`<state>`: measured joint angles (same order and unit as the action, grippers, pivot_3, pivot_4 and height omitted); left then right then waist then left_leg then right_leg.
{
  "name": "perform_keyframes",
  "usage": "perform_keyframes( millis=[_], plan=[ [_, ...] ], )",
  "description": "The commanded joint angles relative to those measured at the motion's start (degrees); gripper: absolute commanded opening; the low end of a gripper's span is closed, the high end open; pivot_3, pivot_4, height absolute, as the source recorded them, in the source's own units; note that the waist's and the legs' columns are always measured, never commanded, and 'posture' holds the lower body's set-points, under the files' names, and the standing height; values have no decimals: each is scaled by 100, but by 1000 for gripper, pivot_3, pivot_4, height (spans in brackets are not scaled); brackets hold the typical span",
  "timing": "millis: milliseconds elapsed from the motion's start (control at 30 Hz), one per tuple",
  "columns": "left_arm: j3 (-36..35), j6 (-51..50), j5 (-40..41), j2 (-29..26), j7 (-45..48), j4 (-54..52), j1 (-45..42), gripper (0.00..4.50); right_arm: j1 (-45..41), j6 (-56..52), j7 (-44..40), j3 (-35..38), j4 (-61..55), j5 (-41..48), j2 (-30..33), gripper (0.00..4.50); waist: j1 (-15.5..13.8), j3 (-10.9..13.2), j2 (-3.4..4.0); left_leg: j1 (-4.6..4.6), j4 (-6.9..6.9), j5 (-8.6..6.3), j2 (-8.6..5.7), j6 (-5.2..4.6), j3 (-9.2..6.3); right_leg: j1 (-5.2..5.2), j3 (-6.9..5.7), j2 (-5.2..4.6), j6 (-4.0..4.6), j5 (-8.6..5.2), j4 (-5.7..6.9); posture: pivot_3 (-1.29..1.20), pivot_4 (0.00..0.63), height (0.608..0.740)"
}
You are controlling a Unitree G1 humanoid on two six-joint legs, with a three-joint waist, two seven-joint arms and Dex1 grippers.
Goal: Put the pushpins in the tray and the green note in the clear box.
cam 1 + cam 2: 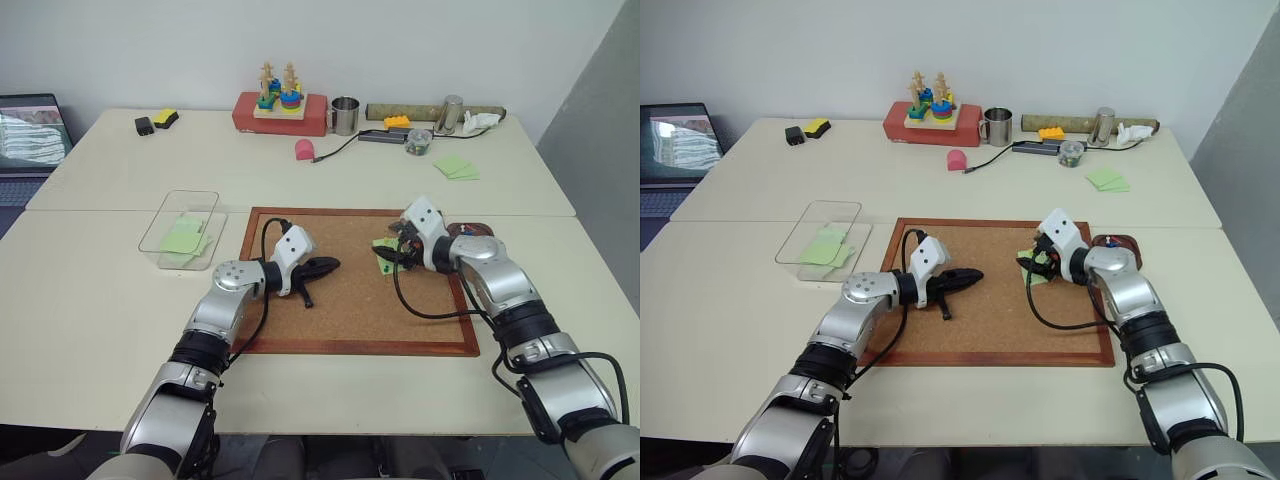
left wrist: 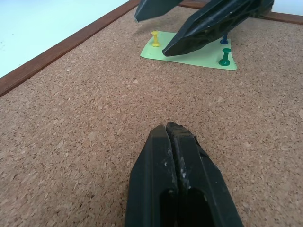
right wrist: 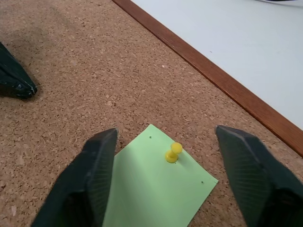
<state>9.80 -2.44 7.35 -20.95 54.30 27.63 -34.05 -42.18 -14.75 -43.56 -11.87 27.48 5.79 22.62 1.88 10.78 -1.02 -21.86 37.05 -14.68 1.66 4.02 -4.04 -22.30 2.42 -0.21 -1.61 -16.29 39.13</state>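
Risk sits with the right gripper (image 3: 165,175), its jaws spread either side of the yellow pushpin (image 3: 173,152) pinning the green note (image 3: 156,189) to the cork board (image 1: 350,300): closing off-centre could tip the pin or crease the note, while the left gripper (image 2: 176,137) rests pressed together nearby.
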Motion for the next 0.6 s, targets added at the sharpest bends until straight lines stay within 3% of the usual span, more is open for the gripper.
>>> perform_keyframes(
  millis=[33, 200, 367, 600],
  plan=[
    [14, -53, -113, -8, -65, 12, 53, 0, -140, 179, -27, 193, -29, 5, -26, 2337, 0, 0, 0, 0, 0, 0, 0, 0, 0, 0, 0, 0, 0, 0, 0, 0, 150, 740],
    [17, -78, -105, -19, -48, -40, 81, 0, -139, 247, 18, 235, 111, -26, -55, 1086, 0, 0, 0, 0, 0, 0, 0, 0, 0, 0, 0, 0, 0, 0, 0, 0, 150, 740],
    [11, -105, -105, -27, -51, -68, 87, 0, -104, 254, 6, 270, 83, -35, -45, 139, 0, 0, 0, 0, 0, 0, 0, 0, -1, 0, 0, 0, 0, 0, -1, 0, 150, 740],
    [32, -129, -125, -17, -60, -81, 98, 0, -83, 260, -21, 351, -141, 38, -95, 11, 0, 0, 0, 0, -1, 0, 0, 0, -1, 0, 0, 0, 0, 0, -1, 0, 150, 740]
  ],
)
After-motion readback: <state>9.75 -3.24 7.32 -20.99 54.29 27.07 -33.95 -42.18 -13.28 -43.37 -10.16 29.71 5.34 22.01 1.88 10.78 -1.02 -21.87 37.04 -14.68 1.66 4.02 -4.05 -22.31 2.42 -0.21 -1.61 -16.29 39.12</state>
